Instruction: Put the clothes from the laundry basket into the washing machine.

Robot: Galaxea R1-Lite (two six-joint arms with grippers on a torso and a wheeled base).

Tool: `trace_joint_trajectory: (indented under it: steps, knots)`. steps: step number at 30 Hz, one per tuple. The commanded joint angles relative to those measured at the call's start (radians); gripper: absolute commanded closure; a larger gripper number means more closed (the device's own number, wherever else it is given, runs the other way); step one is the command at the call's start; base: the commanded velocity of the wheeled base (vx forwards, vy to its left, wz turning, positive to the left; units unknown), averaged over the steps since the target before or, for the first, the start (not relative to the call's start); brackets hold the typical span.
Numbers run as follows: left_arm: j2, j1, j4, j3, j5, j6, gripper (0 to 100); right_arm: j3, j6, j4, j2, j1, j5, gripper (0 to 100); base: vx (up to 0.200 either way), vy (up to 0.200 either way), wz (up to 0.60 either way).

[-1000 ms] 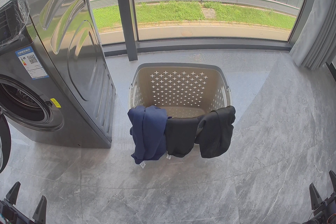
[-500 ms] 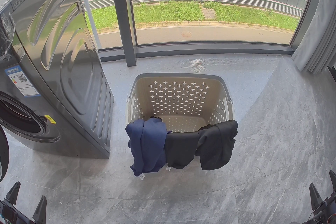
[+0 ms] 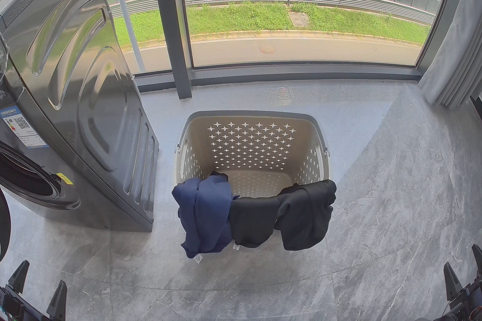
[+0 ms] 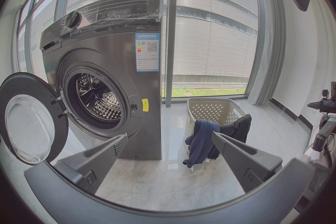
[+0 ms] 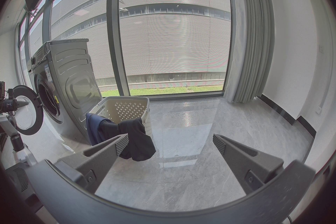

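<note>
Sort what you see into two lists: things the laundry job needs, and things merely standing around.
Job: laundry basket; navy garment and black clothes draped over its near rim; washing machine; its open door.
Standing around: curtain; window post.

We see a grey marble-patterned floor (image 3: 391, 216) spreading across the near and right parts of the scene, with a paler band of it along the far side. Beyond that stands a tall window (image 3: 311, 36), split by a dark upright post (image 3: 170, 36) towards its left. Through the glass we make out a paved path (image 3: 281, 48), a strip of grass (image 3: 251, 16) behind it, and farther off a ribbed grey building (image 5: 175, 42). A pale pleated curtain (image 3: 457, 61) hangs at the window's right end. On the far right, a white wall (image 5: 297, 42) meets the floor at a dark skirting board (image 5: 283, 113).
</note>
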Motion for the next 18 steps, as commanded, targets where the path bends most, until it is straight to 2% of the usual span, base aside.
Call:
trace_joint_trajectory:
  steps: [1,6,16,18]
  knots:
    - [-0.009,0.000,-0.001,0.016,0.000,0.000,0,0.010,0.000,0.000,-0.016,0.000,0.000,0,0.000,0.000,0.00]
    - [-0.009,0.000,-0.001,0.016,0.000,0.001,0,0.010,0.000,0.000,-0.016,0.000,0.000,0,0.000,0.000,0.00]
    - [-0.010,0.000,-0.001,0.016,0.000,0.000,0,0.010,0.000,0.000,-0.016,0.000,-0.006,0,-0.200,0.000,0.00]
    - [-0.010,0.000,-0.001,0.016,0.000,0.000,0,0.010,0.000,0.000,-0.016,0.000,-0.004,0,0.000,0.000,0.00]
